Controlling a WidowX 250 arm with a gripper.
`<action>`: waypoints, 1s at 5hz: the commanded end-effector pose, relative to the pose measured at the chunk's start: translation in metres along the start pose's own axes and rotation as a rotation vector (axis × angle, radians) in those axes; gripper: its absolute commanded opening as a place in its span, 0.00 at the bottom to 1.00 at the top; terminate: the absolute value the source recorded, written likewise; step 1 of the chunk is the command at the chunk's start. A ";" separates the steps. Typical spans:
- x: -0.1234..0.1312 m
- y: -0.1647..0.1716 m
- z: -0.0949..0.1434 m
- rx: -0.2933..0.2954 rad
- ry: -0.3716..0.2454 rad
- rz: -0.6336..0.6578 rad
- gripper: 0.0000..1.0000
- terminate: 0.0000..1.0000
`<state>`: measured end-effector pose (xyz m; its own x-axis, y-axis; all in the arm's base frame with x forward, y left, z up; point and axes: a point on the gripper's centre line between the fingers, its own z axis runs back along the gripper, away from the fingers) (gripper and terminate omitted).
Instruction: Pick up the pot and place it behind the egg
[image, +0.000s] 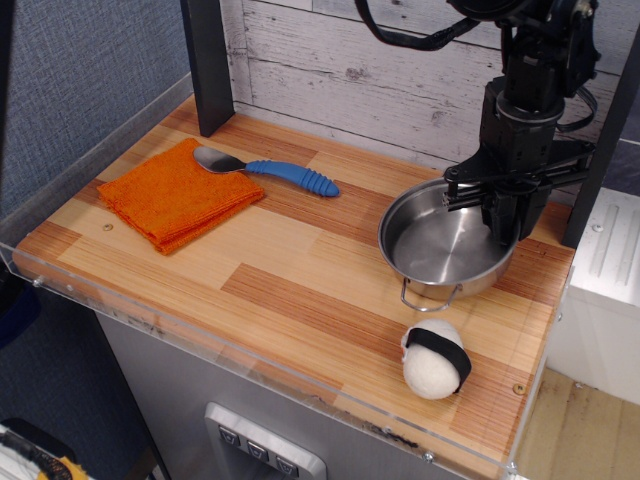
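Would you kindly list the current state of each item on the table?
Shiny steel pot: upright, empty, gripped at its rim.
Black gripper: shut on pot.
White fuzzy egg: lying free, in front of pot.
Orange cloth: folded flat.
Blue-handled spoon: lying, bowl on cloth.

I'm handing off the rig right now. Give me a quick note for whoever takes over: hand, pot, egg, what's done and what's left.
Hand: shut on the far right rim of the pot, fingers reaching down into it.
Pot: at the right rear of the table, level, low over the wood or just touching it; I cannot tell which. Its near wire handle points toward the egg.
Egg: near the front right edge, just in front of the pot, not touching it.
Done: pot picked up and brought behind the egg.
Left: confirm the pot sits on the table, open the hand, lift clear without dragging the rim.
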<state>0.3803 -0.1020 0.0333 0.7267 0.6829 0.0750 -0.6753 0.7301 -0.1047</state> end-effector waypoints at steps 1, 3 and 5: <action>-0.001 -0.004 0.019 -0.025 -0.047 0.045 1.00 0.00; -0.002 -0.003 0.021 -0.028 -0.051 0.057 1.00 0.00; -0.004 -0.004 0.047 -0.123 -0.030 0.097 1.00 0.00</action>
<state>0.3724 -0.1080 0.0548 0.6595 0.7498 0.0536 -0.7325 0.6571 -0.1779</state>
